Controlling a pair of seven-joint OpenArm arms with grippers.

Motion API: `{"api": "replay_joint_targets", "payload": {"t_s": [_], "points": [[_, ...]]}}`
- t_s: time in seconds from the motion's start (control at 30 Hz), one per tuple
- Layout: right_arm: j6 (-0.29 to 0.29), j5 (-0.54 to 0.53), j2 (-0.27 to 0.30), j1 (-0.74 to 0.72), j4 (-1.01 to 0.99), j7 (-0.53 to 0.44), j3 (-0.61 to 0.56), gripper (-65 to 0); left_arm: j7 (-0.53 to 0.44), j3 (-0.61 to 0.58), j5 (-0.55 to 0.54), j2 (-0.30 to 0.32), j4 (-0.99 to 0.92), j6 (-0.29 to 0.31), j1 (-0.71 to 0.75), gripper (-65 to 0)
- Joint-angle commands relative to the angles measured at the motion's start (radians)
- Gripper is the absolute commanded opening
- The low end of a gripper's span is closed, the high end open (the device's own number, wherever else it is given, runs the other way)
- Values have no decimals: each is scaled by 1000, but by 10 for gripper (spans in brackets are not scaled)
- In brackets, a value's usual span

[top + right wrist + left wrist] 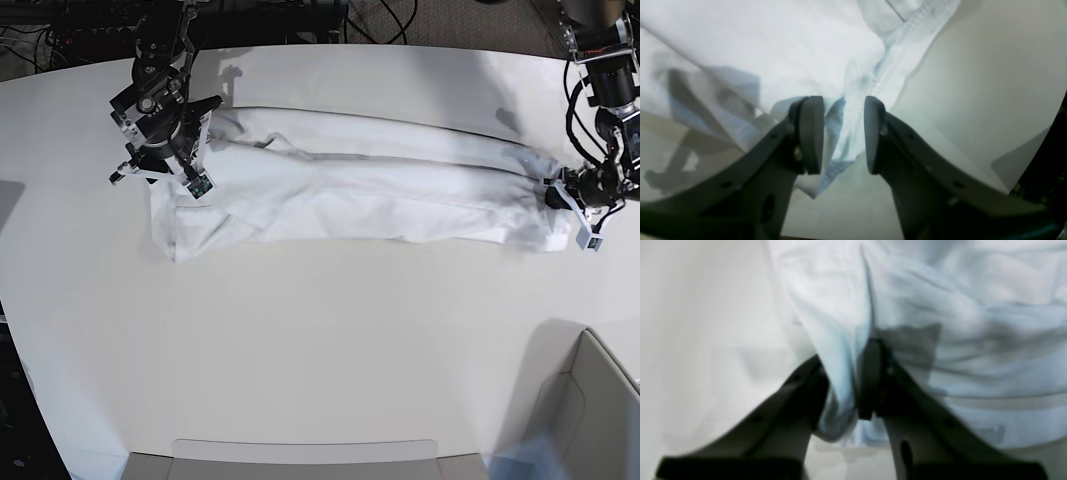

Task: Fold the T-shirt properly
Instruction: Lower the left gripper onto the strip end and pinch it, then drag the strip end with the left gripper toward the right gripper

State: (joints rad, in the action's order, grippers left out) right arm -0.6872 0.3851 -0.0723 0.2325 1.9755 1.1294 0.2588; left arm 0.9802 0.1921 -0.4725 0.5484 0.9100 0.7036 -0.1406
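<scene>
- Base view: the T-shirt (360,190) lies as a long, soft, rumpled white band across the far half of the smooth white table (320,350), running side to side.
- The cloth is creased along its length, with a bunched, thicker lump at the end under the right gripper (160,140).
- Left wrist view: the left gripper (843,380) has its dark jaws closed narrowly on a gathered fold of the shirt's edge; the fabric puckers between them.
- Right wrist view: the right gripper (843,133) stands partly apart, with a stitched hem running between its rounded pads (811,133); whether they press it I cannot tell.
- The near half of the table is bare, and a grey bin corner (590,410) sits at the near edge.
</scene>
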Motion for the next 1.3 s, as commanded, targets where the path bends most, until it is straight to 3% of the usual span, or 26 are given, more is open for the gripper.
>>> {"api": "replay_joint_targets", "payload": {"t_s": [0.0,0.2,0.4,0.7,1.0,1.27], "points": [[-11,2,2,-11,17,-7,1,-443,95,-32,71,-41,-58,-5,32,-650],[-11,2,4,-11,20,-7,1,-444,159,-3,64,9,-62,-5,28,-650],[-11,-5,-5,-11,25,-7,3,-444,225,229,67,71,-50,-5,28,-650],[-11,-61,-39,-17,89,-9,4,-443,416,389,70,71,409,-5,42,-650],[-11,-84,-39,-15,89,-9,4,-442,416,383,68,-67,835,-5,197,-650],[-11,-84,-39,-18,87,-9,4,-442,416,248,70,-204,1102,-5,292,-650]]}}
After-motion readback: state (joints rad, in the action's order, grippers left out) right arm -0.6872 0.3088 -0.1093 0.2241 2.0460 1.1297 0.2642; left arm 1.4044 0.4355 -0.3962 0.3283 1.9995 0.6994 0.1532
